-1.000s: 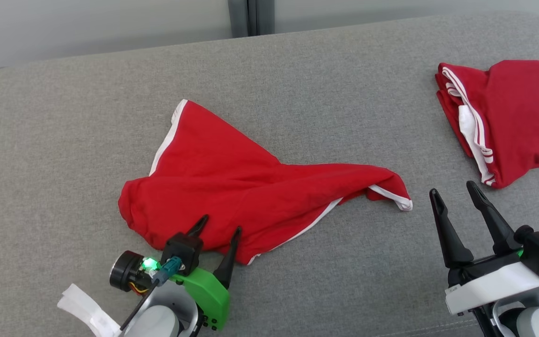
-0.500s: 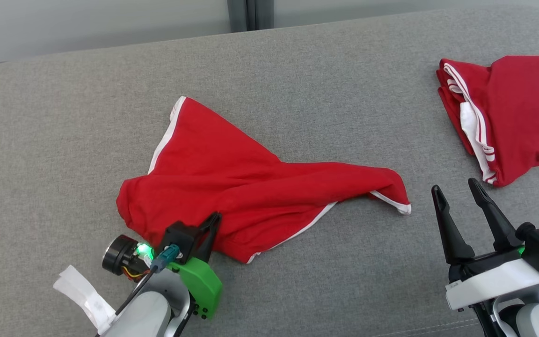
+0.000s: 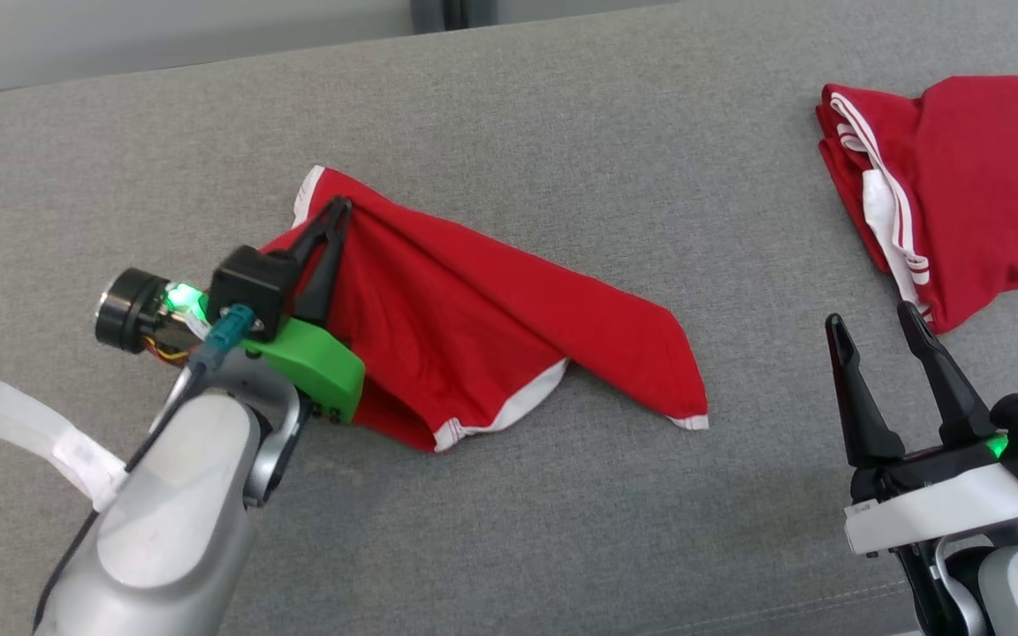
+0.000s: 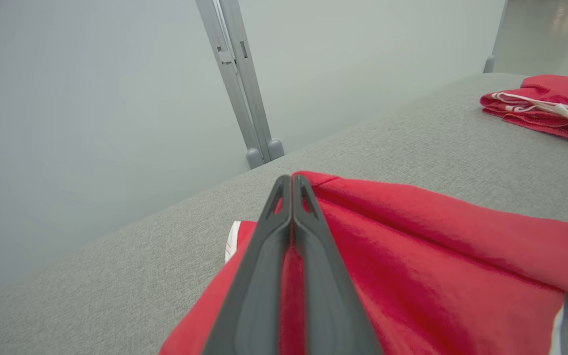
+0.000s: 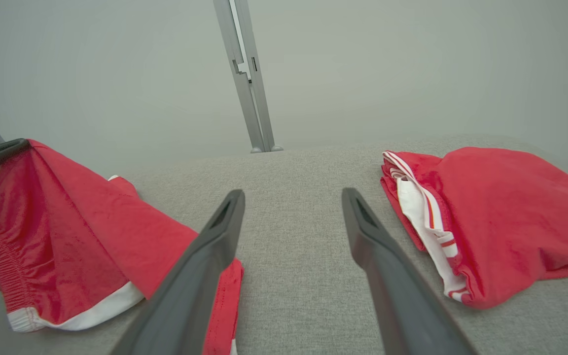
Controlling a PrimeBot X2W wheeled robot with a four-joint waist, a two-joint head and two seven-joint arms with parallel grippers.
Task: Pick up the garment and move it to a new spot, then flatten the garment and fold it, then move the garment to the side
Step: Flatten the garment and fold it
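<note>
Running left-to-right, the garment (image 3: 474,327) peaks leftward — pinched.

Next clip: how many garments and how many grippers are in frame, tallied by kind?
Red garments: 2 (held garment, folded garment)
Grippers: 2 (left gripper shut on the held garment, right gripper open)
Total: 4

No legible text, brand, number or sign. White paper tag (image 3: 41,433), lower left of the head view: no print discernible. White plate (image 3: 942,511), lower right: small dark mark at its left end, too small to read
</note>
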